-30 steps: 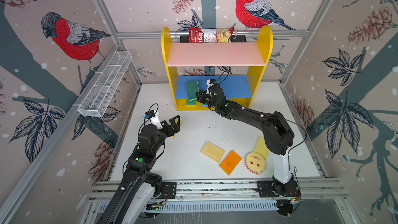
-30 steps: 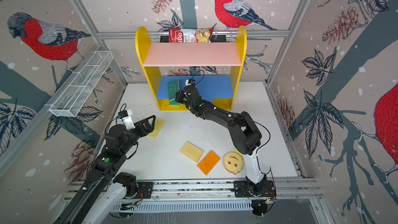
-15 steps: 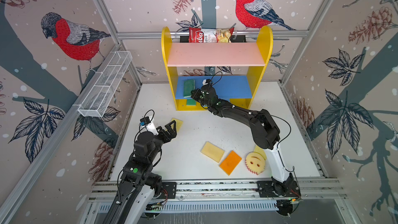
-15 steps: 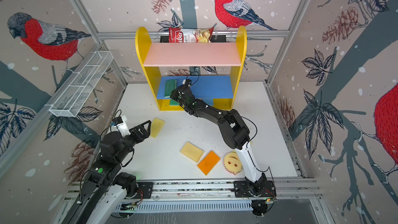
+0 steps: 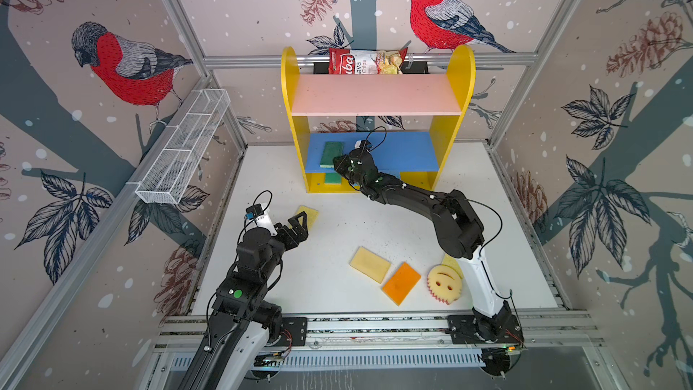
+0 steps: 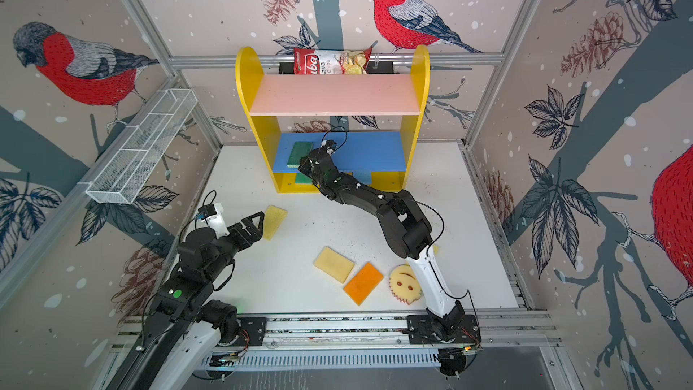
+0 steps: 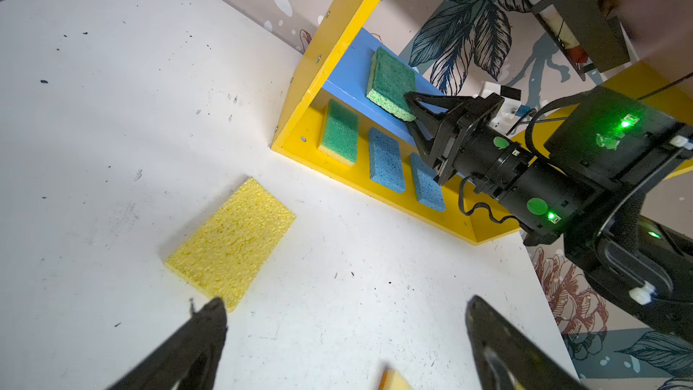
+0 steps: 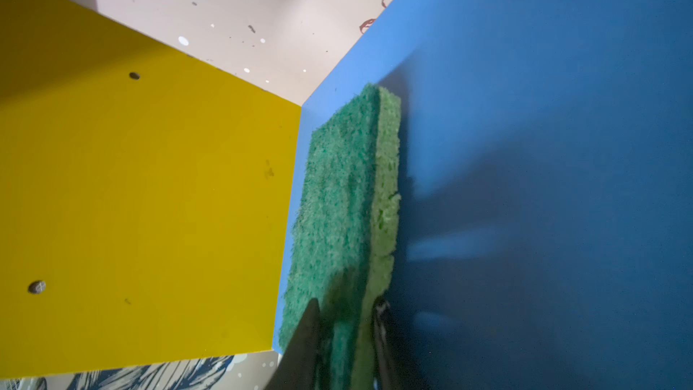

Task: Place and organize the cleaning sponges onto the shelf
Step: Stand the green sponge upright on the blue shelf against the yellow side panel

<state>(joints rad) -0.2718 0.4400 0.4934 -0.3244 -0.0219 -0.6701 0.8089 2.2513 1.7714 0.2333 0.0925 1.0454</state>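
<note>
The right gripper [image 8: 345, 307] straddles the near end of the green sponge [image 8: 337, 189], one finger on each side; whether the jaws clamp it or merely flank it cannot be told. The sponge lies flat on the blue middle board [image 8: 525, 106] of the shelf [image 5: 375, 99], just above frame centre in both top views, close to the yellow side panel [image 8: 150, 181] (probably to leave room alongside). Left of centre, the left gripper [image 7: 345, 303] hovers wide and empty, the yellow sponge [image 7: 232, 234] just beyond its fingertips, probably the next pickup.

Yellow sponge [image 7: 230, 241] on table [image 7: 112, 88] by spread left fingers [image 7: 204, 328]; right fingers [image 7: 423, 141] at end of green sponge [image 7: 390, 82].
</note>
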